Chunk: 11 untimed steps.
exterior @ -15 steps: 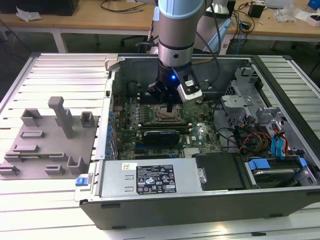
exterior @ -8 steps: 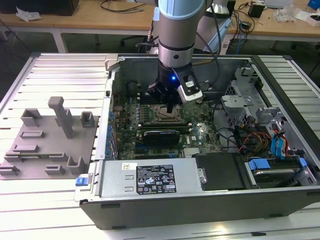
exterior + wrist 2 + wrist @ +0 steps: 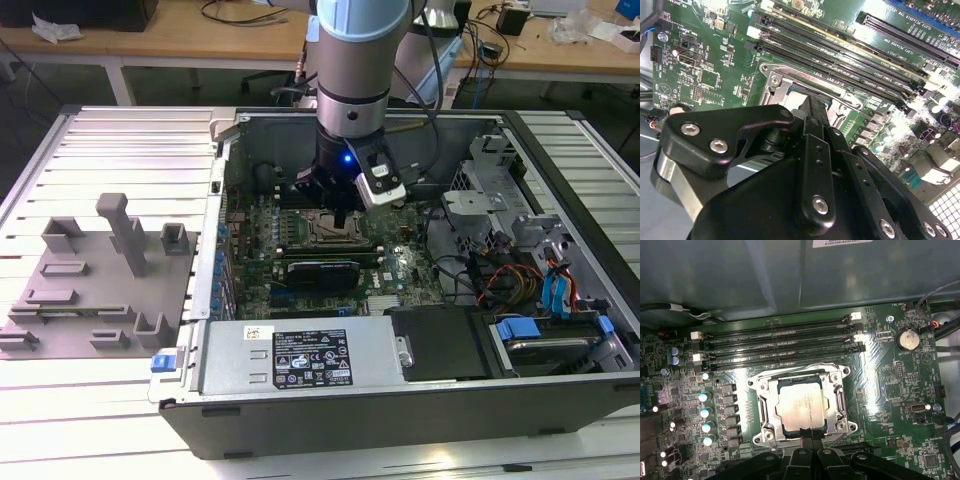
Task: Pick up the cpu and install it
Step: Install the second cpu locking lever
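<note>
A silvery cpu (image 3: 803, 408) sits in a grey metal socket frame (image 3: 840, 390) on the green motherboard (image 3: 890, 385).

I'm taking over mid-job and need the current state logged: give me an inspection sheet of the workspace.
Surface: ribbed metal table, carrying the open computer case.
Job's things: cpu lies flat inside the socket frame of the green motherboard; frame is open around it.
Clutter: grey holder plate with upright posts at the exterior view's left; long black expansion card in the case.
Grippers: gripper down over the socket, fingertips together at the cpu's near edge; it does not grip the chip.
Cables: coloured wire bundle and blue connectors at the exterior view's right.
Surroundings: wooden benches behind, with cables on them.
</note>
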Each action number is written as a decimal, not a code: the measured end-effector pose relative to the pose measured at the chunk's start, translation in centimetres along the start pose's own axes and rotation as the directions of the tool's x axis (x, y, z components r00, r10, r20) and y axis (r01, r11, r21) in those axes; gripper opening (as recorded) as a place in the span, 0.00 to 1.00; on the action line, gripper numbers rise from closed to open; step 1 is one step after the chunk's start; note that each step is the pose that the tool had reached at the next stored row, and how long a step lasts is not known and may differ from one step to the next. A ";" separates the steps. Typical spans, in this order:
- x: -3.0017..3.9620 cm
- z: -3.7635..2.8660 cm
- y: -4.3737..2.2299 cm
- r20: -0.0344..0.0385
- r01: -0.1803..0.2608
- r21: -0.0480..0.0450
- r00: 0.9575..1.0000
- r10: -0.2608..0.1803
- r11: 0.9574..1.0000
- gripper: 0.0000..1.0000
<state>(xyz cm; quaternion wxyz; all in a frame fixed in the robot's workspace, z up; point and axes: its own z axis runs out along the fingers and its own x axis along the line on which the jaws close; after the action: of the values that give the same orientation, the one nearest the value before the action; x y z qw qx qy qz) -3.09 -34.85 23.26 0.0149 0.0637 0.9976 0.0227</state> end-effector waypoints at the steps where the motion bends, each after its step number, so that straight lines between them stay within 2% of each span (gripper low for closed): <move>1: 0.00 0.00 -0.01 0.000 0.000 0.000 1.000 0.000 1.000 0.11; 11: -0.05 -0.02 -0.43 0.000 0.000 0.000 1.000 0.000 1.000 0.11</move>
<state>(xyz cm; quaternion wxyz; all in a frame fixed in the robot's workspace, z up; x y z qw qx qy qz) -3.09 -35.28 23.26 0.0149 0.0636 0.9976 0.0228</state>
